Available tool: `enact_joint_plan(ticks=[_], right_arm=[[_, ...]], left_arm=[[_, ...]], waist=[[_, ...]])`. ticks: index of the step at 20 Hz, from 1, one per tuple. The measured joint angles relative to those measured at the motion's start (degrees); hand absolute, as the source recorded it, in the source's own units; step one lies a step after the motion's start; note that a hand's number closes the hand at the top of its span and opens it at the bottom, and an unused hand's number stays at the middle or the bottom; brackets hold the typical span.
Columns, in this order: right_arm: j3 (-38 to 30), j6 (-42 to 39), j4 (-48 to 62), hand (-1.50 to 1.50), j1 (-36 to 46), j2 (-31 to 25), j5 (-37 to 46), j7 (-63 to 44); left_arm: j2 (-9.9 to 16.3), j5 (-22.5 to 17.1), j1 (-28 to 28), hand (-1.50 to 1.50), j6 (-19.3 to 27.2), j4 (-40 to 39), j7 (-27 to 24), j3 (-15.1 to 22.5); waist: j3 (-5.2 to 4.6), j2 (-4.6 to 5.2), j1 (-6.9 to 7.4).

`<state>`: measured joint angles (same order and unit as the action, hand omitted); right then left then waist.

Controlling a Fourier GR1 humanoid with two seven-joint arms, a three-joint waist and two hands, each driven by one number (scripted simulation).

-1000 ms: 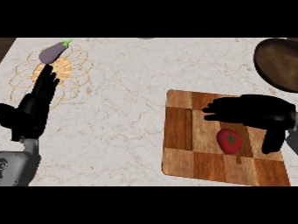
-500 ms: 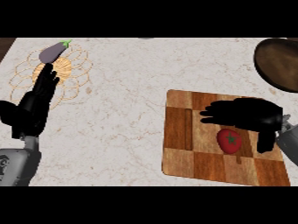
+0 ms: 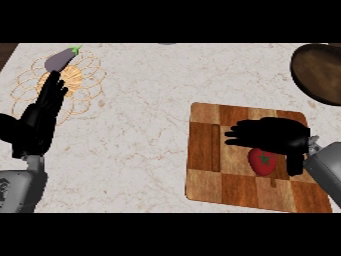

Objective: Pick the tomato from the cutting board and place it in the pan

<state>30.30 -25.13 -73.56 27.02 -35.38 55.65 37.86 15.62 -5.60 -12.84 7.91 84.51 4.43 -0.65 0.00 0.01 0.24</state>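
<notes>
A red tomato [image 3: 263,162] with a green stem lies on the checkered wooden cutting board [image 3: 206,165] at the lower right. My right hand [image 3: 272,135] hovers right over it, palm down, fingers stretched left and thumb hanging beside the tomato's right side; it holds nothing. The dark round pan [image 3: 328,74] sits at the far right, beyond the board. At the left, my left hand [image 3: 34,124] rests open with its fingers pointing up.
A purple eggplant [image 3: 61,59] lies on a wire trivet [image 3: 84,85] at the far left, just beyond my left hand's fingertips. Dark wood borders the marble counter [image 3: 143,130] at its left edge.
My right hand has slid down and toward me over the board, now partly covering the tomato's top. The left hand has barely moved.
</notes>
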Motion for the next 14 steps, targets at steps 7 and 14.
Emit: enact_joint_plan(ticks=[7,14], right_arm=[[1.0,0.9,3.0,1.50,-0.2,1.7,4.2,2.7],[1.3,6.2,3.8,1.50,-1.4,2.5,7.0,7.8]], left_arm=[[-0.8,0.6,-0.1,0.00,-0.9,-0.6,-0.5,-1.0],[-1.1,0.8,-0.7,0.00,-2.0,-1.6,-0.7,-2.3]], waist=[[-0.01,0.04,0.04],[-0.10,-0.16,0.01]])
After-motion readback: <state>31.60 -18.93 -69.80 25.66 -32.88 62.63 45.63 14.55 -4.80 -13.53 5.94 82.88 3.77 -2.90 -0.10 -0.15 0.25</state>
